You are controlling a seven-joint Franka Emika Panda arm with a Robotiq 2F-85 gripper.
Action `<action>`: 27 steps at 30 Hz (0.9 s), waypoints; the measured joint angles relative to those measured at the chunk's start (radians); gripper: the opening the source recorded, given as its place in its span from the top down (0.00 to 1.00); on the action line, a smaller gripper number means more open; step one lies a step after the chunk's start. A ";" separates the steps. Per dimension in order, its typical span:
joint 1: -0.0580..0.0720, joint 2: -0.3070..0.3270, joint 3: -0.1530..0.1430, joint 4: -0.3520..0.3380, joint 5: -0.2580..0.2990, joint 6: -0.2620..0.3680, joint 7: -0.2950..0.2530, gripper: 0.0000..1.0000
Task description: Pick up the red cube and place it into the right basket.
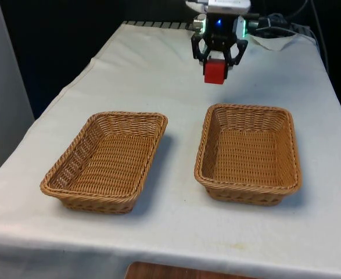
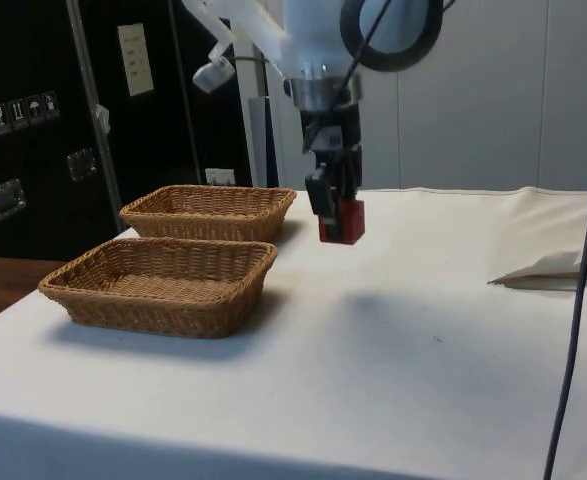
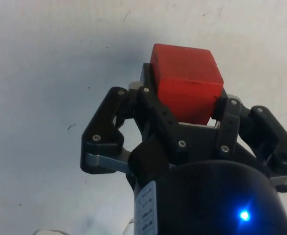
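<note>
Two wicker baskets sit side by side near the table's [image 1: 158,232] front edge, the left basket [image 1: 106,160] on the front view's left, the right basket [image 1: 248,152] on its right, apart from each other. Beyond them, toward the far end, the gripper [image 1: 216,63] hangs above the cloth, clamped on the red cube [image 1: 214,71], which rides clear of the table. The carry looks under way: best brought forward over the right basket's middle, lowered past the rim, then released so the cube neither bounces out nor catches the weave.
</note>
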 measured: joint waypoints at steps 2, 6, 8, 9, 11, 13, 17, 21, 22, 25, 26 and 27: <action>-0.001 -0.013 0.000 0.016 0.000 -0.028 0.004 0.97; -0.002 -0.019 0.000 0.036 0.000 -0.051 0.006 0.97; -0.004 -0.020 0.000 0.059 0.000 -0.072 0.007 0.97; -0.004 -0.020 0.000 0.069 0.000 -0.081 0.007 0.97; -0.005 -0.020 0.000 0.087 0.000 -0.098 0.008 0.97; -0.007 -0.020 -0.001 0.114 0.000 -0.125 0.008 0.97; -0.010 -0.020 -0.003 0.140 0.000 -0.148 0.008 0.97; -0.012 -0.020 -0.007 0.179 -0.001 -0.183 0.006 0.97; -0.013 -0.020 -0.009 0.199 -0.002 -0.201 0.004 0.97; -0.014 -0.019 -0.011 0.208 -0.002 -0.210 0.003 0.97; -0.015 -0.018 -0.012 0.218 -0.002 -0.217 0.001 0.97; -0.016 -0.017 -0.013 0.227 -0.002 -0.224 0.000 0.97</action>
